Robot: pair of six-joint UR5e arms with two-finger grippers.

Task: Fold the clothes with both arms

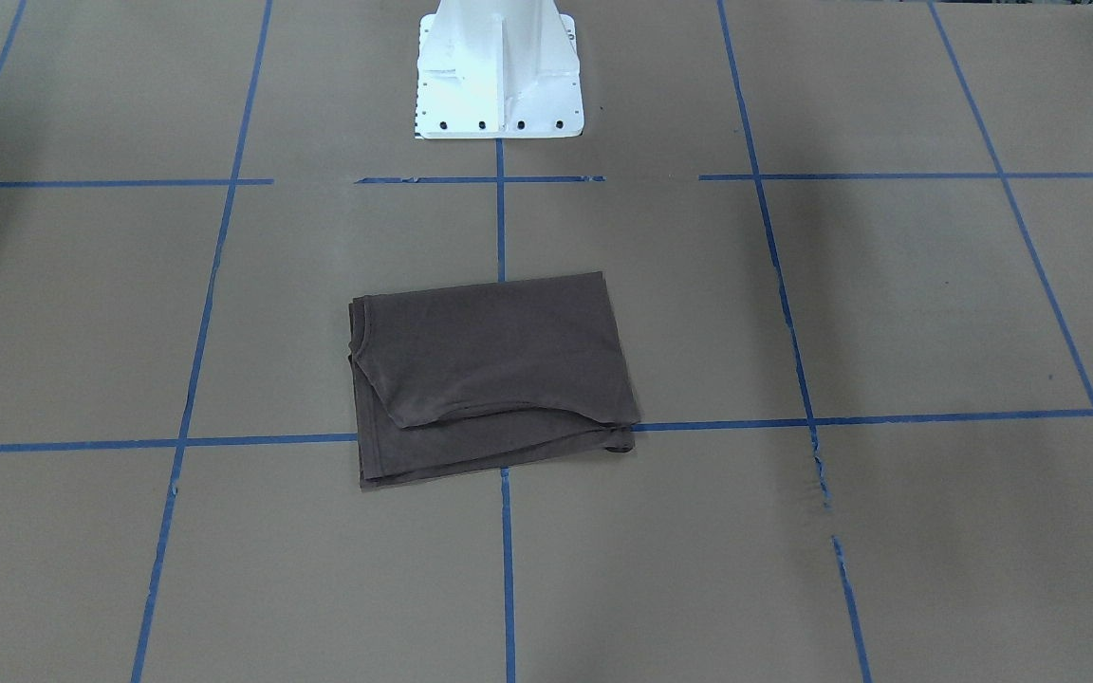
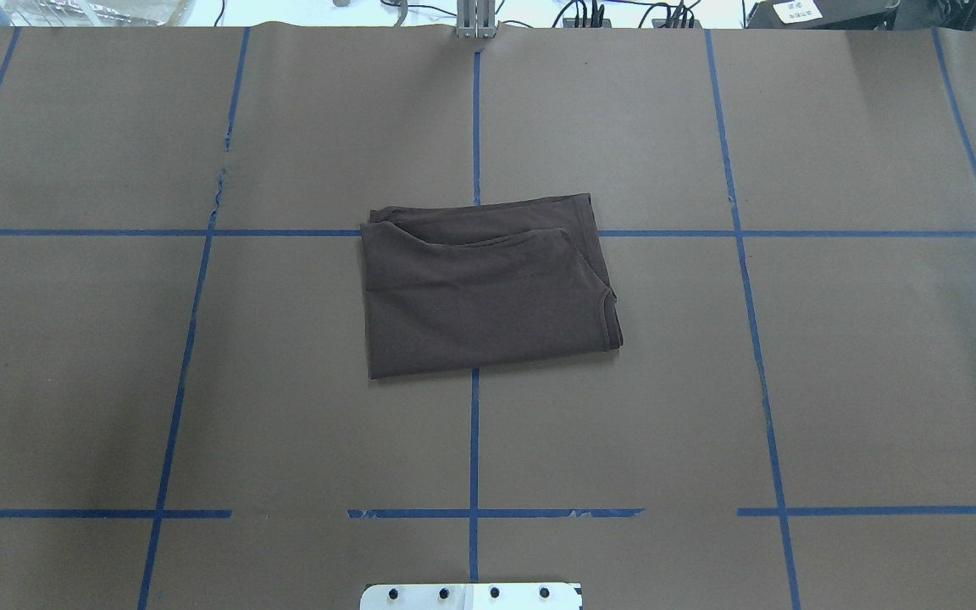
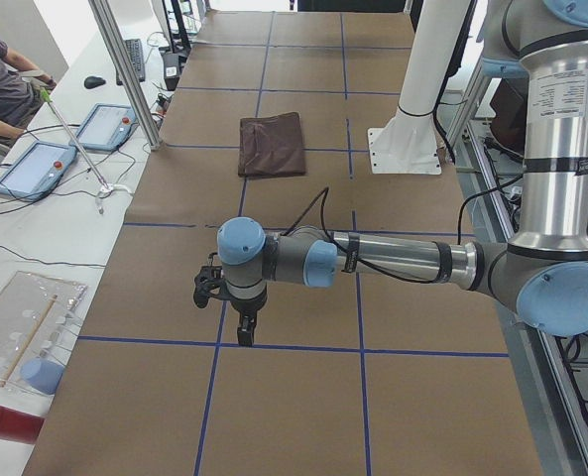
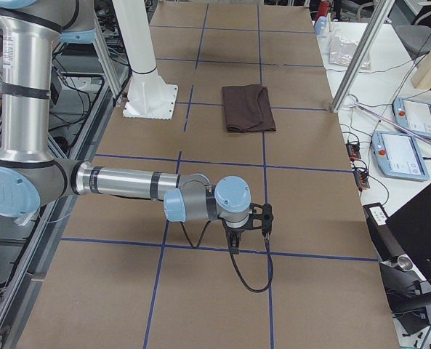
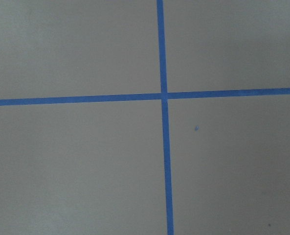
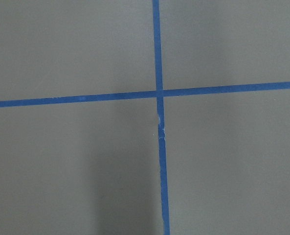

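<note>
1. One left arm, nearest, stretched over the near end of the desk. The left hand points straight down, high above the desk near a crossing of blue tape lines. I cannot tell whether it is open or closed.
2. One T-shirt, dark brown-grey, lying mid-desk across a tape crossing. It is folded into a flat rectangle of several layers, with a curved edge on top and the lower layers peeking out along one side. Nothing touches it, and I judge the folding done or very nearly so.
3. One white pedestal, bolted down near the shirt but apart from it.
4. One right arm, at the far end, posed like the left. The right hand points down over bare paper, and I cannot tell its state either. Both hands stand well apart from the shirt, probably to leave the finished fold undisturbed.
</note>
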